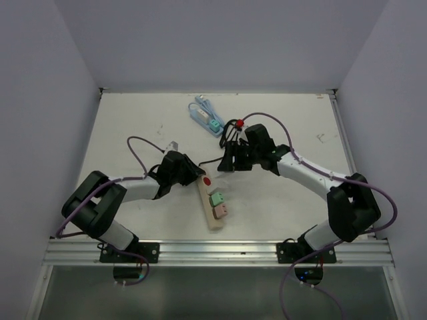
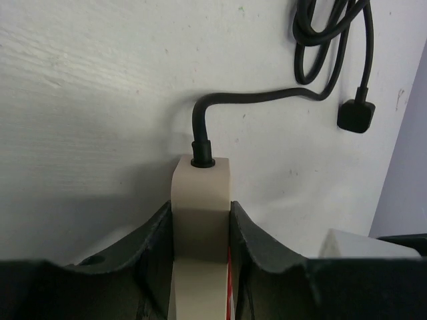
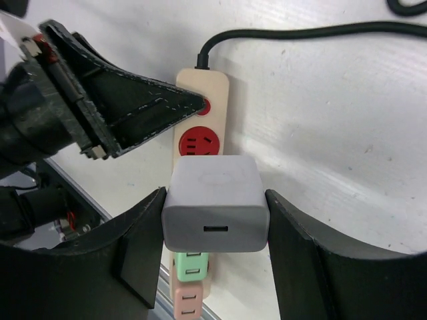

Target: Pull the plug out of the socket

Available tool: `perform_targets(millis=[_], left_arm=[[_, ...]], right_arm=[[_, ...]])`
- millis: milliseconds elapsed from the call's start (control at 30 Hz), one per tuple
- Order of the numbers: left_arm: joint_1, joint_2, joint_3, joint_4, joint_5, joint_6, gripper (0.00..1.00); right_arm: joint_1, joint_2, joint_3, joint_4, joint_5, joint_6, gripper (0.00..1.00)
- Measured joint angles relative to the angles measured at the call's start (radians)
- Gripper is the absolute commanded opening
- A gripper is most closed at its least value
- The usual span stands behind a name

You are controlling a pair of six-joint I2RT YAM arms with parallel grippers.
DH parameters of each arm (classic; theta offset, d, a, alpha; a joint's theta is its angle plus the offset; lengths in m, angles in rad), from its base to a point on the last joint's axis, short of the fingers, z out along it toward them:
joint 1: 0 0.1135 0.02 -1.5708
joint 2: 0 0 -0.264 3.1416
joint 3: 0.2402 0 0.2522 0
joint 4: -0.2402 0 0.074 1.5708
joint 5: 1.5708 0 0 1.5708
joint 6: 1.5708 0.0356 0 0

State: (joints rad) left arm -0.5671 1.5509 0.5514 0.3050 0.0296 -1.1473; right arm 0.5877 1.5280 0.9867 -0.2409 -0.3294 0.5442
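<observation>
**Top view:** L arm reaches fwd-right across the table (image 1: 133,127), elbow folded near its base. The left gripper (image 1: 190,175) sits at the far end of the power strip (image 1: 206,189). The strip lies flat, slightly diagonal, in the near-centre, with a green adapter (image 1: 215,198) and a pink adapter (image 1: 221,211) plugged in toward its near end. R arm comes in from the right, forearm angled left. The right gripper (image 1: 230,160) hangs in the air near the strip's far end and looks apart from it. Can't make out the plug from here.

**L wrist:** fingers (image 2: 150,250) are clenched on both long sides of the strip (image 2: 200,200), right by the end where the black cord (image 2: 247,99) comes out. That's my anchor hand.

**R wrist:** fingers (image 3: 143,257) are clamped on either side of the white plug (image 3: 213,200), grip looks square. Below it I see a bare red socket (image 3: 198,143) face with the plug raised over the strip, not seated. The L finger (image 3: 133,113) is alongside the strip.

**Step, as I read it:** the pull looks done or v. nearly so. I can't see the prongs, so I can't confirm full clearance. Next I'd lift straight up w/ the R arm, L holding the strip down, no sideways twist. Then carry the plug clear and set it down.
</observation>
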Motion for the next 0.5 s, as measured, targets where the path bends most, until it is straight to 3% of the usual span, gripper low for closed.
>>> perform_targets(millis=[500], left_arm=[[0.016, -0.042, -0.027, -0.004, -0.075, 0.012, 0.00]], right_arm=[[-0.177, -0.208, -0.060, -0.023, 0.080, -0.034, 0.00]])
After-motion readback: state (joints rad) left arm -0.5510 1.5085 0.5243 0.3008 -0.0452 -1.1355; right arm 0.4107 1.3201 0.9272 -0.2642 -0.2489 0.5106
